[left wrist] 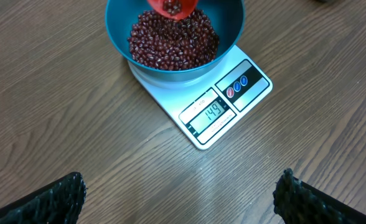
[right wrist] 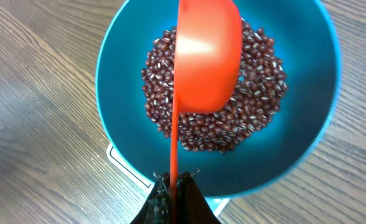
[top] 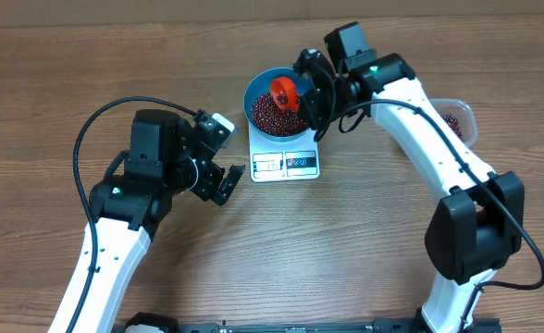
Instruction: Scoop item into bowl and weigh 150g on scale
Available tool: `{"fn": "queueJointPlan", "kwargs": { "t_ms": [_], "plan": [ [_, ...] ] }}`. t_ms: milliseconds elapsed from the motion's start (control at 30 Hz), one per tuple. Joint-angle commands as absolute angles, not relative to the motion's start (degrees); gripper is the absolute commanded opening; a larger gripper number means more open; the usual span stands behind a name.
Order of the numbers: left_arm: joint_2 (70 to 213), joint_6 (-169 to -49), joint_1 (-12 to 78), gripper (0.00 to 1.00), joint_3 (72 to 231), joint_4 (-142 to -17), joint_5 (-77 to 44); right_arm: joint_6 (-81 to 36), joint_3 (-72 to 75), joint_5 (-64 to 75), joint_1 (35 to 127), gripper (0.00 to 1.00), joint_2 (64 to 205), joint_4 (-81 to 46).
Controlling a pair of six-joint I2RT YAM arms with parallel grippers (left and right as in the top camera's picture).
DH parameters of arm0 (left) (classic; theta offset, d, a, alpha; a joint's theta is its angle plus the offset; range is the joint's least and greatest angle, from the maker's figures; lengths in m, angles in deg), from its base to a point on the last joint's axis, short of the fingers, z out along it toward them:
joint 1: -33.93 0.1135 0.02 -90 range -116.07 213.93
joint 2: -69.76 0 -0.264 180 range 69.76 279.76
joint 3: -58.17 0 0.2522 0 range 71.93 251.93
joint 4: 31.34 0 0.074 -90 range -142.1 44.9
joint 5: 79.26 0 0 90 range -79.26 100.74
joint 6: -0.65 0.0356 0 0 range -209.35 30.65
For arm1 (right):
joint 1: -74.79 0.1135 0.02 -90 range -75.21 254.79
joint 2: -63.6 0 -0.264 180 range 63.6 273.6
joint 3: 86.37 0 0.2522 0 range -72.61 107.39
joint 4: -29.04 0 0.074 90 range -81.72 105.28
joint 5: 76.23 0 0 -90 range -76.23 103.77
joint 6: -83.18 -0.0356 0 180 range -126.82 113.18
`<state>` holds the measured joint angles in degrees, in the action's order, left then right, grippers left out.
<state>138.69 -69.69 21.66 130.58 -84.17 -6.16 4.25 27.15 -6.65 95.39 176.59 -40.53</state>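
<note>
The teal bowl stands on the white scale, whose display reads 149. A heap of dark red beans, the item, lies in the bowl. My right gripper is shut on the thin handle of an orange scoop. The scoop hangs tilted over the bowl with a few beans still in its cup. My left gripper stands open and empty over bare table, left of the scale.
A clear plastic tub with more beans sits at the right, partly hidden behind the right arm. The table is wood-grain. The left arm's black cable loops over the table at the left.
</note>
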Motion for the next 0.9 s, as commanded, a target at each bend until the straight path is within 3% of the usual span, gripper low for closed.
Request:
{"fn": "queueJointPlan", "kwargs": {
  "t_ms": [0, 867],
  "plan": [
    [139.10, -70.26, 21.90, 1.00, 131.43, -84.08, -5.75, 3.68, 28.77, -8.60, 94.89, 0.04, 173.93, -40.60],
    [139.08, -70.26, 21.90, 0.99, 131.45, -84.08, -5.75, 5.45, 28.77, 0.72, 95.76, 0.04, 173.86, -39.87]
  ]
}}
